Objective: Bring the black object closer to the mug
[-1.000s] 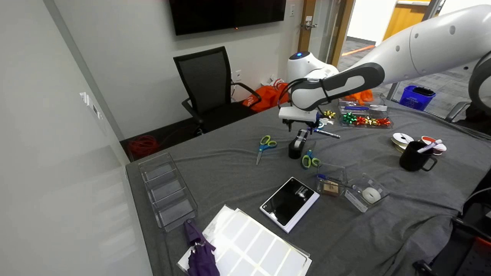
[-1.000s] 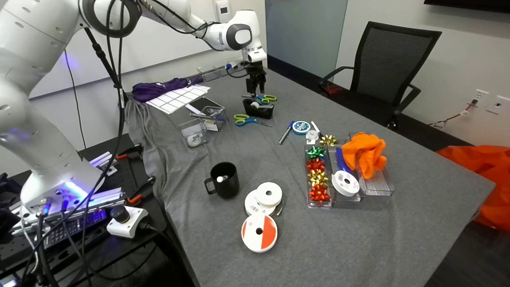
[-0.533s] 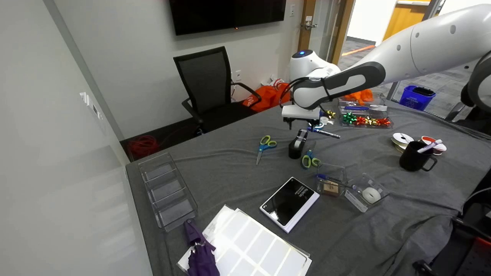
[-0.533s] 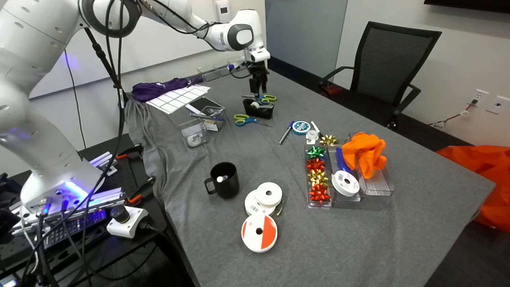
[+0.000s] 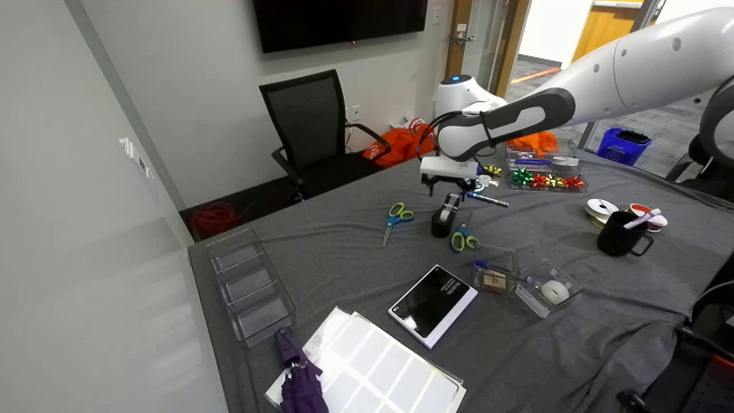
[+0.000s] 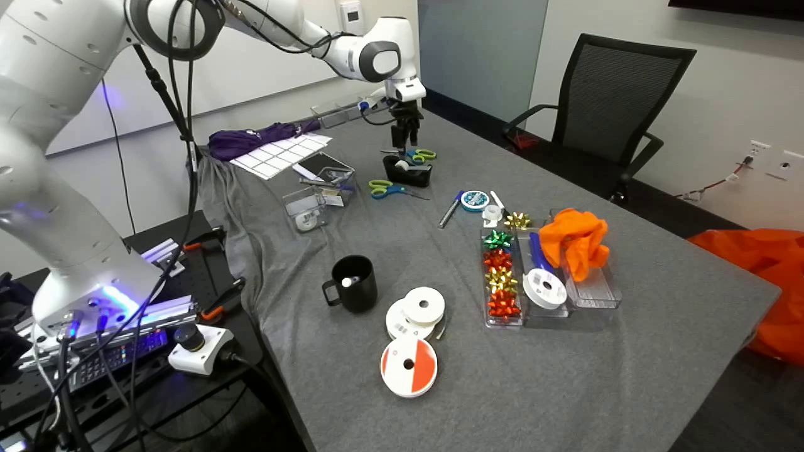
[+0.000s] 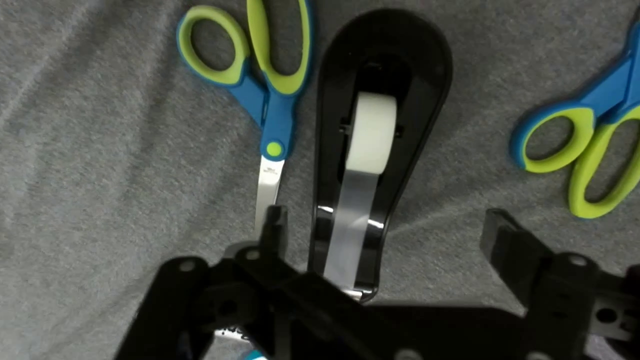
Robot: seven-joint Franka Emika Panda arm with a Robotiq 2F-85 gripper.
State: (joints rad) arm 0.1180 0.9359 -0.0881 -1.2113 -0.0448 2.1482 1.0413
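I have the claw point(image 7: 385, 212), fingers point(image 7: 512, 245) spread wide and gripping nothing, poised above the black tape dispenser point(image 6: 407, 177); it sits upright on the gray cloth point(image 6: 534, 376), and in my wrist view its fat rounded end points to twelve o'clock and its narrow end to six, with one pair of scissors point(image 7: 280, 125) just beside it at nine and a second pair point(image 7: 610, 85) farther off at three; in an exterior view the mug point(image 6: 358, 298) stands well apart at the dispenser's seven o'clock, so I judge the carry is all yet to do; the shell looks like glossy hard plastic, so I expect it stiff, sturdy, a little slippery, and perhaps heavy for its size if the base is weighted; I would pinch across the flanks on the six-o'clock side of the white roll point(image 7: 372, 132), near what I take for its balance, keeping off the sticky strip point(image 7: 349, 230); the sides taper toward six, so a hold too low could slide off, and the nine-o'clock finger must miss the scissors.
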